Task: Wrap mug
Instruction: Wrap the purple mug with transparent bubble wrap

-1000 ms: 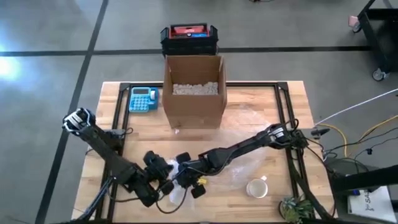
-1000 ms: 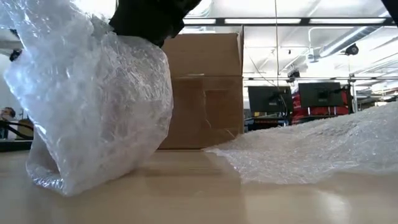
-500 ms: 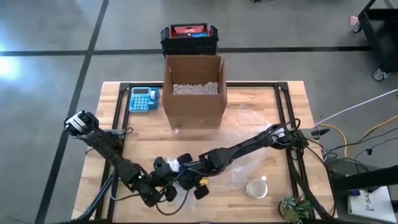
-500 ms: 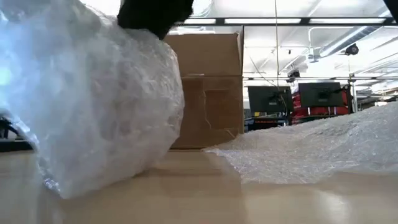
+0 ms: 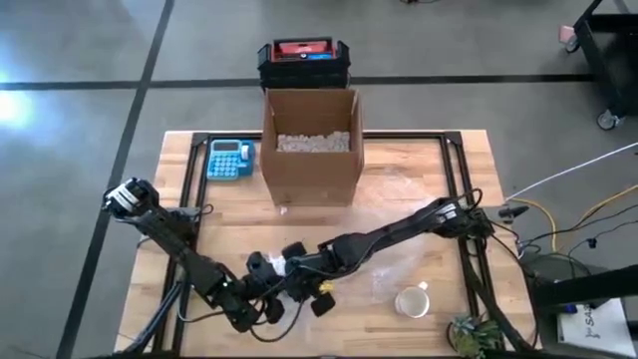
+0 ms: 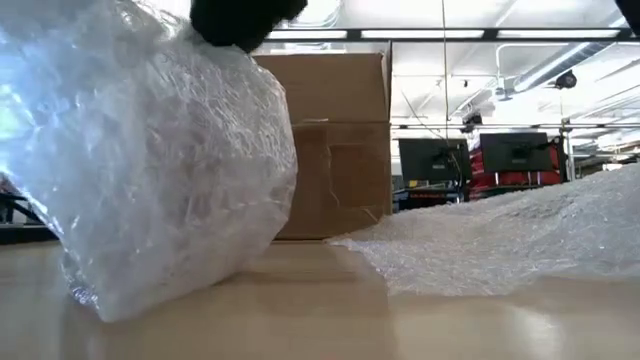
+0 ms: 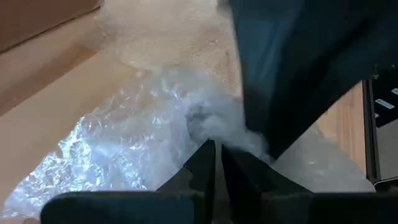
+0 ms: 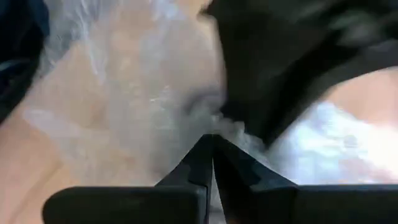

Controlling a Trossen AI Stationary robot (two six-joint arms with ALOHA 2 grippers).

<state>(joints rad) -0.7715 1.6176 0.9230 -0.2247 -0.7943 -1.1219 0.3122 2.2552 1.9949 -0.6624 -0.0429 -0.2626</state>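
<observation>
While both my hands pinch the bubble wrap [image 6: 160, 170] near the desk's [image 5: 419, 170] front edge, the mug [image 5: 411, 301] sits bare, well to my right. Right hand [image 5: 295, 271] and left hand [image 5: 267, 295] are clamped shut on film. Right arm is nearer the mug.

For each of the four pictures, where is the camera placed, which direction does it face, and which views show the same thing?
High view: above the table, facing straight down; both arms, left claw, right claw, mug, cardboard box.
Low view: at tabletop height, facing level across; bubble wrap bunched close, the box behind, a dark arm part at top.
Left wrist view: on the left arm, facing past its shut fingers pinching wrap.
Right wrist view: on the right arm; its fingers shut on wrap.
Shared: all four show the wrap.
</observation>
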